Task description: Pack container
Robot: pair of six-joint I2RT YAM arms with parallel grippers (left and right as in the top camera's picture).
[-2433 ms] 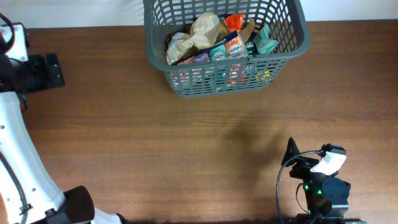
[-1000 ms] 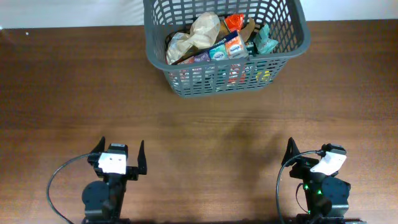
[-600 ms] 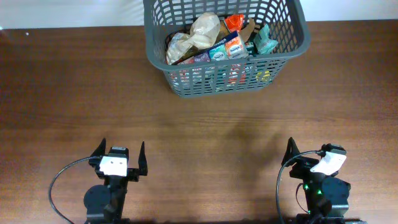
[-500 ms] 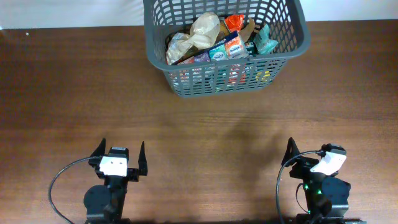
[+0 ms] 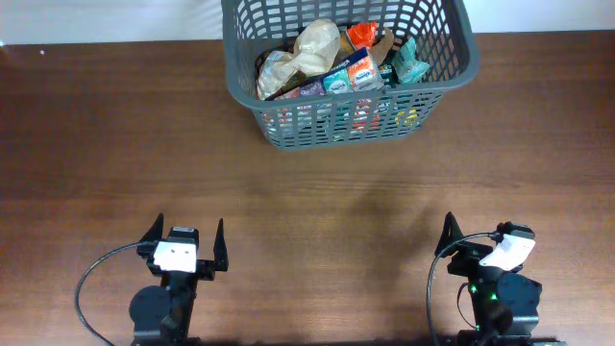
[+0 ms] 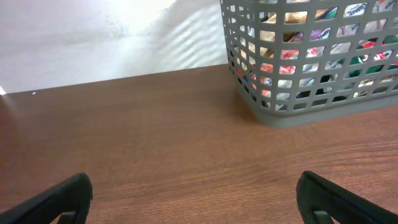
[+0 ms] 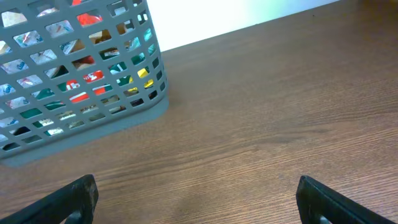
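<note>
The dark grey lattice basket (image 5: pixel 288 135) stands at the back middle of the wooden table, filled with several snack packets (image 5: pixel 332 60). It also shows in the left wrist view (image 6: pixel 292 115) and the right wrist view (image 7: pixel 93 127). My left gripper (image 5: pixel 185 240) rests at the front left, open and empty, its fingertips (image 6: pixel 68 196) wide apart over bare wood. My right gripper (image 5: pixel 476 238) rests at the front right, open and empty, its fingertips (image 7: pixel 323 196) wide apart. Both are far from the basket.
A white wall or surface (image 5: pixel 115 19) runs along the table's far edge. Black cables (image 5: pixel 91 279) loop beside the left arm's base near the front edge.
The left arm, raised over the far left 2.4 s ago, has come to rest at the front left. In the last second nothing has visibly moved.
</note>
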